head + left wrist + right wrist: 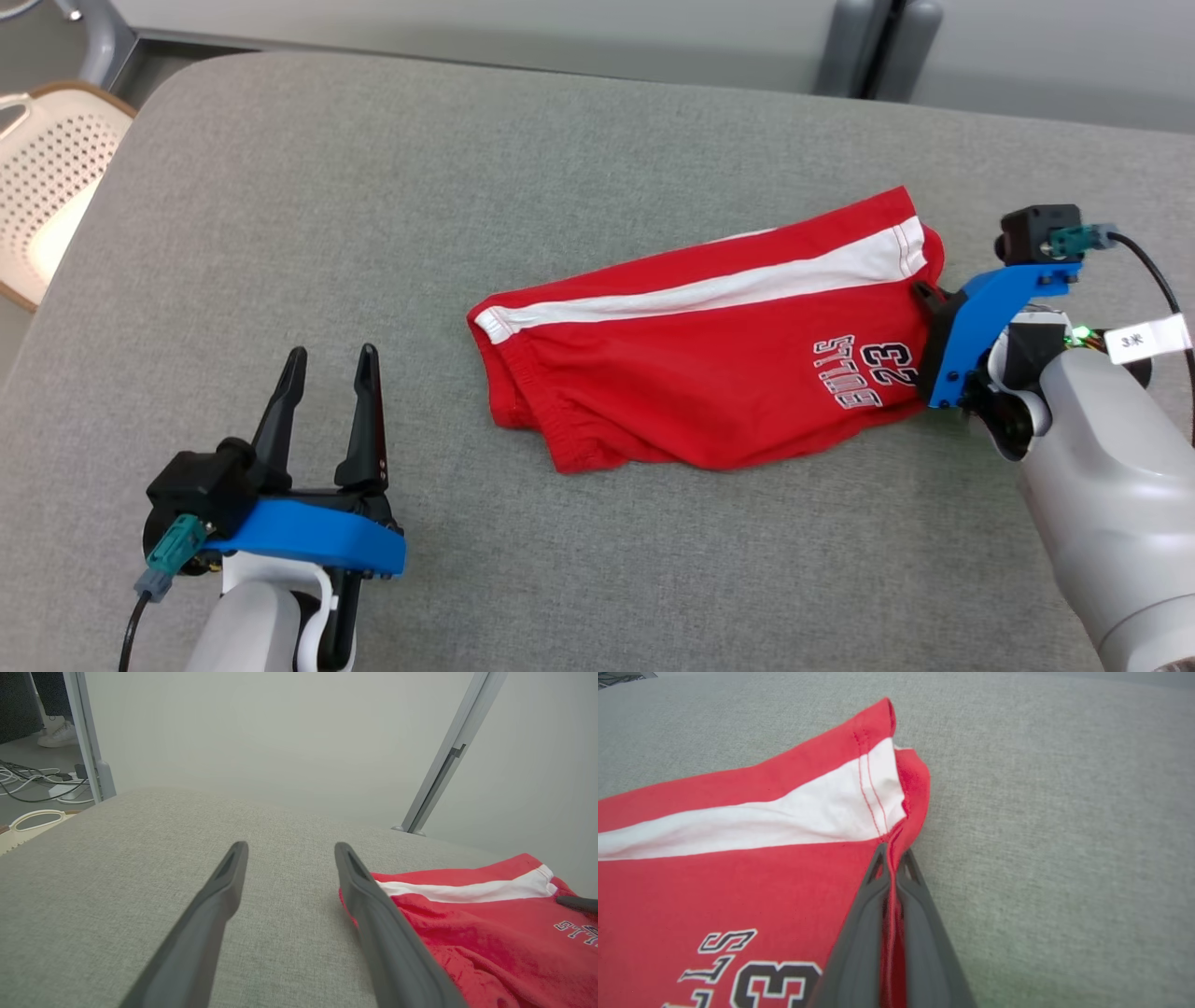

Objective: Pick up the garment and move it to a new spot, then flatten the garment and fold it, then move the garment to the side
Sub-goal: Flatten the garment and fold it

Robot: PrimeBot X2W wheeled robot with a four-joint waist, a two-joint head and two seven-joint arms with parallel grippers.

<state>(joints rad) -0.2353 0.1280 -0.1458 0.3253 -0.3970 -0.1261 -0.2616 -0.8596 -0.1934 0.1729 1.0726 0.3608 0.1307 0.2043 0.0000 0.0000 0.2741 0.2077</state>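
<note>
Right end effector (pixel 891 851) clamped on garment (pixel 691 373) hem | left end effector (pixel 332 355) spread wide, pointing forward

surface (pixel 560 140): grey fabric, rounded corner | wall (pixel 280 728): pale, plain | floor (pixel 18 756): grey, loose cables (pixel 28 772) | post (pixel 448 765): grey metal, slanted

Bright, even light — soft shadows

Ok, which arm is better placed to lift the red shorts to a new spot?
Right. The right pincer is shut on the hem of the red shorts, while the left pincer stands open over the grey cushion, apart from the cloth.
</note>
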